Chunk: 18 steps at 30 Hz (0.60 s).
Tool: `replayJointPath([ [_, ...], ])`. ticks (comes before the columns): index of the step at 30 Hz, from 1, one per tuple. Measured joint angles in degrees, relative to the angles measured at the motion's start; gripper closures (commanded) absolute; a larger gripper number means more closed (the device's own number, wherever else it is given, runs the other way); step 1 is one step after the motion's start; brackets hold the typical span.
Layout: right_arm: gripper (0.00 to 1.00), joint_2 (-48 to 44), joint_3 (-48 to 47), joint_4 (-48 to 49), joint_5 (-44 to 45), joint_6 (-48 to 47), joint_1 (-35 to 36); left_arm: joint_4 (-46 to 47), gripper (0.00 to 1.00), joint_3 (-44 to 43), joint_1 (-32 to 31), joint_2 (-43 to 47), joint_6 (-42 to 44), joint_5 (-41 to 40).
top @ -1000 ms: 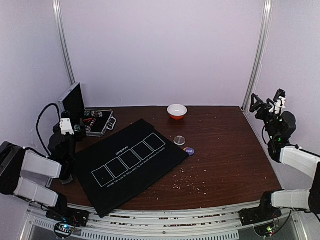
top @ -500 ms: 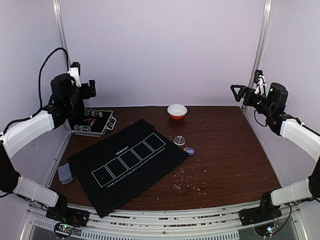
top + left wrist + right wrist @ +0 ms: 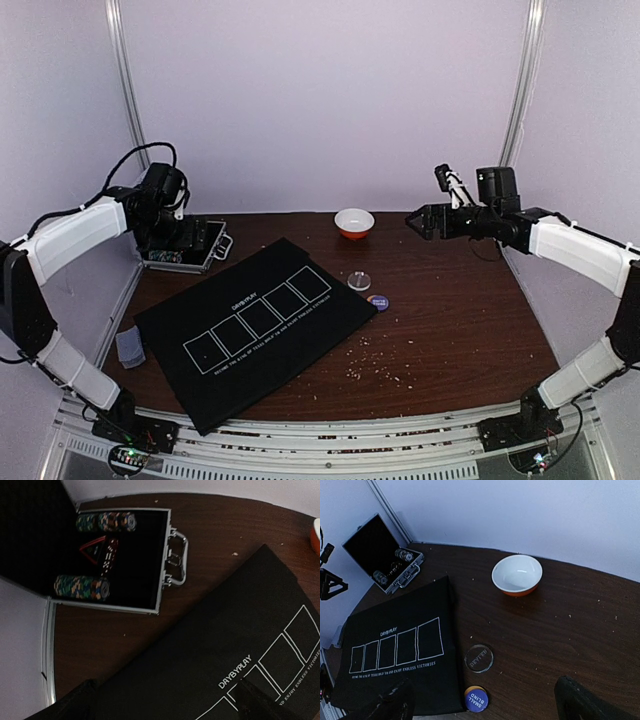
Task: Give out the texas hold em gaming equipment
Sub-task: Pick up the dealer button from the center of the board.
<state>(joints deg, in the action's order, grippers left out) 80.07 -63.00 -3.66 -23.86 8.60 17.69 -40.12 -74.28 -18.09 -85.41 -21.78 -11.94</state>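
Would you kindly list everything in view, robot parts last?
mat: one, black with five white boxes, table's left-centre
case: one, silver, open, far left corner
chip stacks: two, multicoloured, inside case
bowl: one, white over orange, far centre
dealer disc: one, clear, beside mat's right corner
small-blind disc: one, purple, orange rim, beside mat
card: one, grey-blue, table's left edge
crumbs: many, pale, near centre
left pincer: one, black, open, near case
right pincer: one, black, open, right of bowl
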Motion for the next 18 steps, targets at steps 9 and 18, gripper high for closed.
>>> replayJointPath([
  [9, 0.0, 4.1, 0.1, -2.7, 2.2, -2.5, 0.6, -9.0, 0.02, 6.3, 5.4, -2.6, -8.0, 0.7],
  [18, 0.05, 13.8, -4.7, -8.8, 14.1, -3.7, 9.4, -8.7, 0.02, 6.2, 5.2, -5.8, -9.2, 1.2],
])
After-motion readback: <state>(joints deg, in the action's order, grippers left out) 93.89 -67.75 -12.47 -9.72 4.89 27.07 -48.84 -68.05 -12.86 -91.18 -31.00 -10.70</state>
